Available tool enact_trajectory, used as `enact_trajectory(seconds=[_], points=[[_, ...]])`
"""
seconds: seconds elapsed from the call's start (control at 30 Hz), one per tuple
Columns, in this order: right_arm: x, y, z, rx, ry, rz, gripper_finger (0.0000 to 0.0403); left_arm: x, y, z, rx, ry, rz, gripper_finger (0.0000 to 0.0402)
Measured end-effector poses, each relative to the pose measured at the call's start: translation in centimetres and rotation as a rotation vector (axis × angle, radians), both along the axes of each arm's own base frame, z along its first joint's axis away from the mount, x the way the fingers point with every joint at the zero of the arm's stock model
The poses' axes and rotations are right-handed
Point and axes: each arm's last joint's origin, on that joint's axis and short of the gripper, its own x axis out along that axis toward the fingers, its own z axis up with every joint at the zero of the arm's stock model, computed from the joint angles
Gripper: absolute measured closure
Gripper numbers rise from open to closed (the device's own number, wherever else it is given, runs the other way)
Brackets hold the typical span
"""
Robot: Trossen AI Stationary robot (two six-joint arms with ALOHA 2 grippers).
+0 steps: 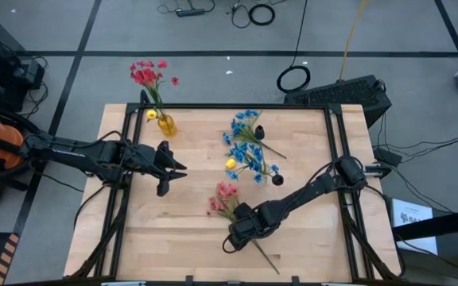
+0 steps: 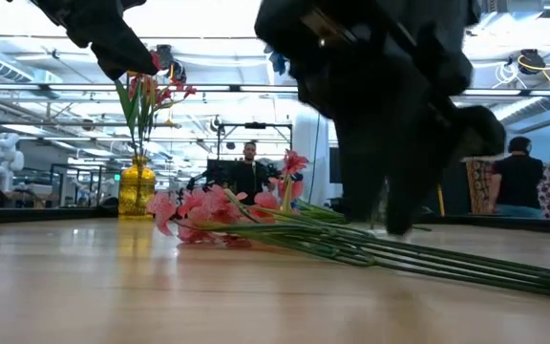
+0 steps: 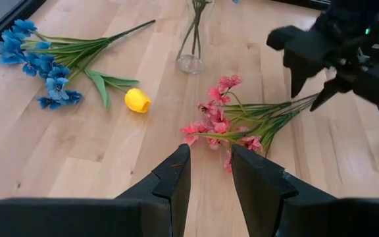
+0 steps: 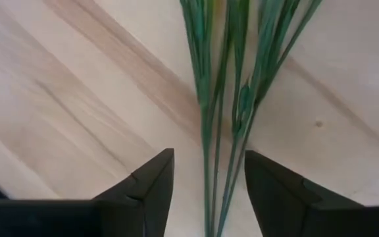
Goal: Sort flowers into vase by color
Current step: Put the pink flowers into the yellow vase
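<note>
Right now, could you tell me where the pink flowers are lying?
In the high view, the pink flowers lie flat on the table's near centre, stems between the right gripper's open fingers.

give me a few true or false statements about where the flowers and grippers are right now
1. The red flowers stand in the yellow vase. True.
2. The right gripper is shut on the blue flowers. False: it is open, its fingers either side of the green stems of the pink flowers.
3. One bunch of blue flowers lies on the table. True.
4. The left gripper holds a yellow bud. False: it holds nothing, its fingers open, and the yellow bud lies on the table beside the blue flowers.
5. The pink flowers are in a vase. False: they lie flat on the table.
</note>
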Motion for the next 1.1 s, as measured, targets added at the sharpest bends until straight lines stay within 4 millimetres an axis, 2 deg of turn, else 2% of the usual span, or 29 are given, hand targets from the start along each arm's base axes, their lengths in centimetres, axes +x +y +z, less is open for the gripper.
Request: enact_trajectory(seconds=[0.27, 0.37, 0.5, 0.67, 0.77, 0.9, 1.03, 1.1], points=[[0.0, 1.5, -3.0, 0.046, 0.078, 0.049, 0.0227, 0.0, 0.0, 0.0, 0.002, -0.001, 0.003, 0.0285], [-0.3, 1.6, -3.6, 0.034, 0.127, -0.003, 0.0236, 0.0, 0.0, 0.0, 0.001, -0.001, 0.003, 0.0285], [-0.6, 1.4, -3.7, 0.038, 0.172, -0.01, 0.0283, 0.0, 0.0, 0.0, 0.0, -0.001, 0.004, 0.0285], [-0.9, 1.3, -3.8, 0.038, 0.21, -0.039, 0.0385, 0.0, 0.0, 0.0, -0.001, -0.001, 0.005, 0.0285], [-1.0, 1.3, -3.8, 0.037, 0.215, -0.029, 0.0392, 0.0, 0.0, 0.0, -0.002, -0.001, 0.006, 0.0285], [-1.3, 1.5, -2.9, 0.026, 0.186, 0.005, 0.04, 0.0, 0.0, 0.0, -0.002, -0.001, 0.006, 0.0285], [-2.7, 1.9, -0.8, -0.075, 0.137, 0.035, 0.0401, 0.0, 0.0, 0.0, -0.002, 0.0, 0.007, 0.0285], [-3.2, 2.3, 1.2, -0.108, 0.061, 0.048, 0.0402, 0.0, 0.0, 0.0, -0.002, 0.0, 0.007, 0.0285]])
